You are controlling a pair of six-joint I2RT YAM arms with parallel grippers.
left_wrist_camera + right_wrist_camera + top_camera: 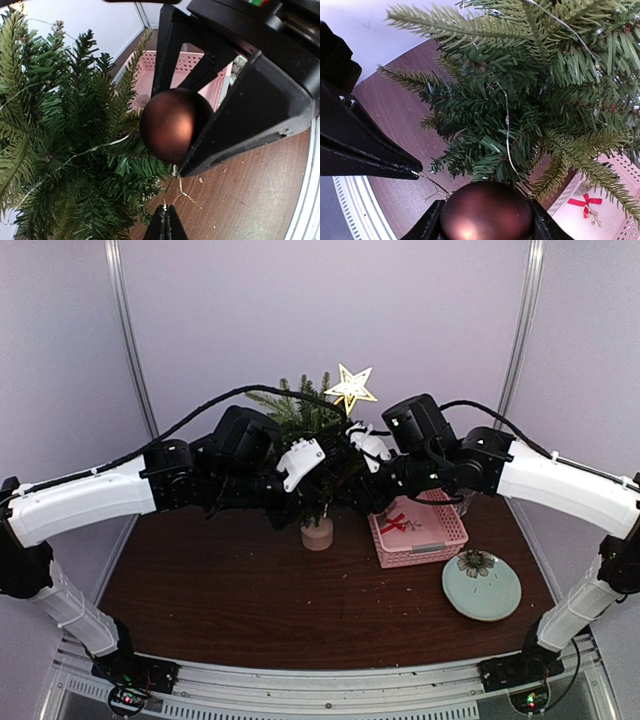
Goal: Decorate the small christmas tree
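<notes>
- Your right gripper (486, 220) is clamping a brown bauble (487, 206) between both fingers at the bottom centre of the right wrist view.
- Your left gripper (166, 222) is pinching shut, fingertips pressed together, on a thin gold thread (432, 184). That thread is running from the fingertips towards the bauble.
- In the left wrist view the bauble is sitting at mid-frame, touching the outer needles of the small christmas tree (65, 150).
- In the top view both grippers are meeting at the centre of the frame, right in front of the tree's middle branches.
- The tree is standing upright on its pale stump base (317, 534), at the centre of the dark wooden table (230, 590).
- A gold star (351, 387) is sitting at the treetop, tilting a little to the right of the frame.
- A pink basket (425, 558) is lying just right of the stump, with a red bow (397, 523) inside it.
- A pale green plate (492, 602) is resting at the lower right of the basket, carrying a small flower-shaped piece (476, 562) near its upper edge.
</notes>
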